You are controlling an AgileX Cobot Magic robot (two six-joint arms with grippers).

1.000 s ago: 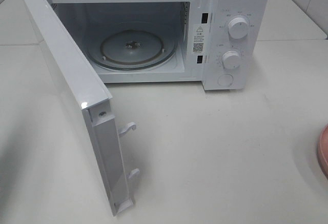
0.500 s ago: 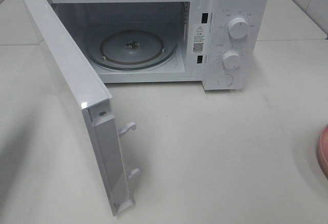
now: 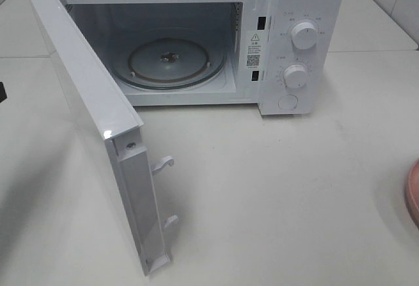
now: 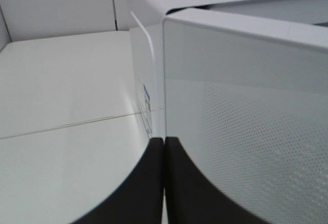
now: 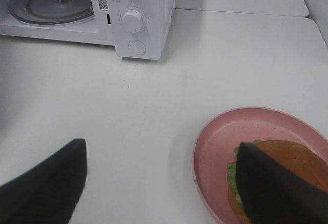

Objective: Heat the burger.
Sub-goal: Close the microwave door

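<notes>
The burger [image 5: 294, 156] lies on a pink plate [image 5: 212, 147] in the right wrist view, showing orange-brown filling and green lettuce; one finger hides much of it. My right gripper [image 5: 161, 185] hangs open above the table beside the plate, and one black finger [image 5: 271, 190] overlaps the burger in the picture. Nothing sits between its fingers. My left gripper [image 4: 164, 142] is shut and empty, close to the outer face of the microwave door [image 4: 246, 111]. The high view shows only the plate's rim [image 3: 413, 191] at the right edge.
The white microwave [image 3: 308, 11] stands at the back with its door [image 3: 85, 83] swung wide open to the left. Its glass turntable [image 3: 173, 63] is bare. Two knobs and a button are on its right panel. A dark bit of the left arm [image 3: 1, 91] shows at the left edge.
A dark bit of the left arm has come into the high view at its left edge. The microwave, its door and the plate have not moved.
</notes>
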